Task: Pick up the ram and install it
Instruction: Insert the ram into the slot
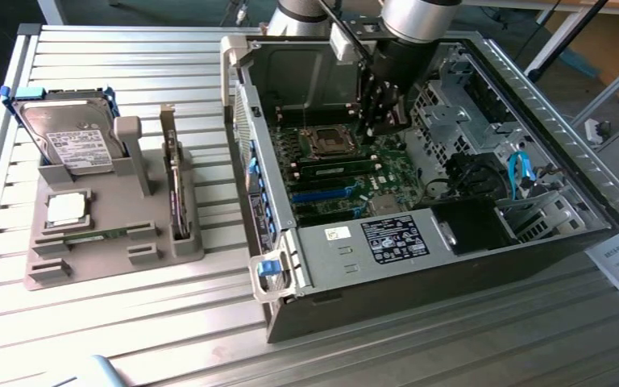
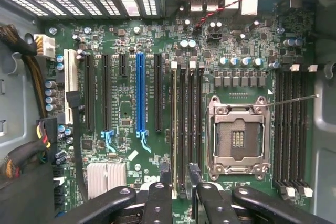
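— Where's the ram (image 2: 174, 129)?

— As far as I can judge, it stands edge-up in one of the memory slots (image 2: 185, 129) on the motherboard (image 2: 126, 103), near the empty processor socket (image 2: 239, 135). In the wrist view it reads as a thin pale strip running the slot's length. The exterior view shows a green stick there.

— Is the gripper (image 2: 179, 182) holding it?

— No. The jaws stand a little apart, one finger on each side of the slot row, with nothing pinched between them. The gripper hangs low inside the open computer case (image 1: 417, 290), right over those slots.

— So the job's done?

— Mostly, I'd say: picked up and put in. Whether it's pushed fully home and the end clips (image 2: 174, 65) have latched, I can't tell.

— And the other one?

— A second stick (image 1: 86, 236) like it lies in the gray holder (image 1: 105, 262) on the table (image 1: 126, 322), well apart from the case.
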`<state>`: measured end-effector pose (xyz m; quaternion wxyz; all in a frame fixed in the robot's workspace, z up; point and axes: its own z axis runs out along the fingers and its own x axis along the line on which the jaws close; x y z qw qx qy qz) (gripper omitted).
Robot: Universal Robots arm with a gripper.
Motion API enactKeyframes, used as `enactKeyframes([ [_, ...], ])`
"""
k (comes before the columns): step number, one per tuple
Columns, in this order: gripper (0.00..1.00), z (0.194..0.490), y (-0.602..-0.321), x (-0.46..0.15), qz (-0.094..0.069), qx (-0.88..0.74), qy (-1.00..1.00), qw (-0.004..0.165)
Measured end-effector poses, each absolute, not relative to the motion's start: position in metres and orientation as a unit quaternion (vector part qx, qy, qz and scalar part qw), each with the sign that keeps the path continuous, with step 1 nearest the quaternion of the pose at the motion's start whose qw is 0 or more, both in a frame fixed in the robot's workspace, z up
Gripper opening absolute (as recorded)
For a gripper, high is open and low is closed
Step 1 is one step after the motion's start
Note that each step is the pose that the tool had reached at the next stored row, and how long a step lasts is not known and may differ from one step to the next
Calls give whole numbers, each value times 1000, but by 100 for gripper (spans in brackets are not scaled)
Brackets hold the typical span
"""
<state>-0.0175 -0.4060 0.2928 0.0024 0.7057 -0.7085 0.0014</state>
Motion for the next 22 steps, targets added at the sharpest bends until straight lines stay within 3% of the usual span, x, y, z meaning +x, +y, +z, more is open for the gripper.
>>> enactKeyframes([
  [22, 25, 320, -405, -18, 2, 706, -708, 3],
])
